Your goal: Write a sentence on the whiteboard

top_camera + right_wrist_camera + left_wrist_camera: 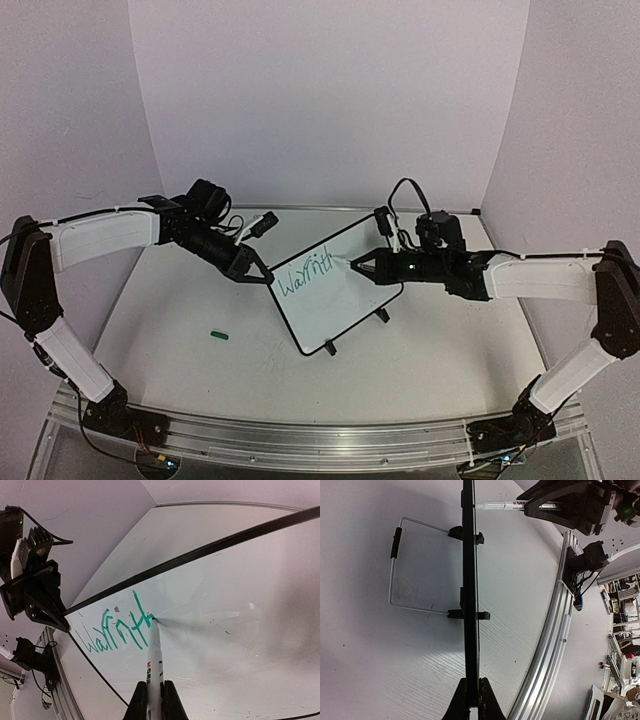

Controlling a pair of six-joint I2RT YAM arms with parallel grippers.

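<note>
Top external view, left to right: small green piece [220, 335] lies on table [150, 300] at lower left. Left gripper [262, 277] jaws pinch the left corner of whiteboard [335, 310], standing at centre w/ green writing [305, 277]. Right gripper [362, 265] jaws clamp a marker [154, 652], tip touching the board.

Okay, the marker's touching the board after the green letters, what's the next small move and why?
Probably slide the right tool slightly onward past the green writing, starting the next stroke: the marker tip rests on the whiteboard beside the last letter, bare board lies beyond, and the left tool grips the frame.
</note>
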